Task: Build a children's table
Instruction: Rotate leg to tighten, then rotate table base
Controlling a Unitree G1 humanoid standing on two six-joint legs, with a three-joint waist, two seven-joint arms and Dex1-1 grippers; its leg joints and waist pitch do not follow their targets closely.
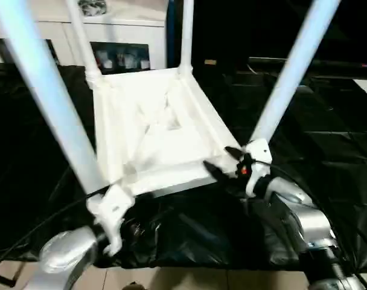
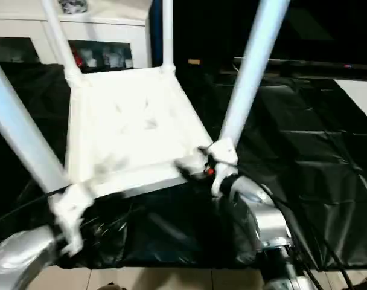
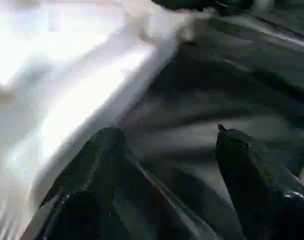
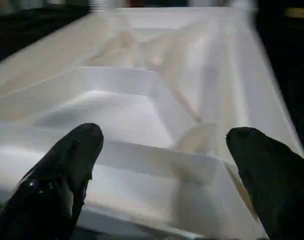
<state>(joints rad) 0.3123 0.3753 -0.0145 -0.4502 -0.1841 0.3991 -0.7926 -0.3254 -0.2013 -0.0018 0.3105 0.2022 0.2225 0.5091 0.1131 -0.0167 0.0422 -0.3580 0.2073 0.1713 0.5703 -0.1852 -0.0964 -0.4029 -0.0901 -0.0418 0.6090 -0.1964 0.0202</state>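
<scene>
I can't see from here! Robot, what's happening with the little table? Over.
Both grippers open, holding nothing: left gripper beside the tabletop's edge, right gripper facing its near edge. Children's table upside down on the black cloth, four legs up. Nothing blocking.

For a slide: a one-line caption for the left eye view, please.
Upturned children's table, four legs standing in its corners, on black-draped surface; open right gripper at its near edge.

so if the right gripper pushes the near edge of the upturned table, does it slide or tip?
Probably slides: the table lies flat on its top on the black drape, a wide base. The drape is wrinkled and may bunch up. The four legs stand tall, so a push high on a leg might rock it. It looks like thin ribbed plastic, likely light.
</scene>
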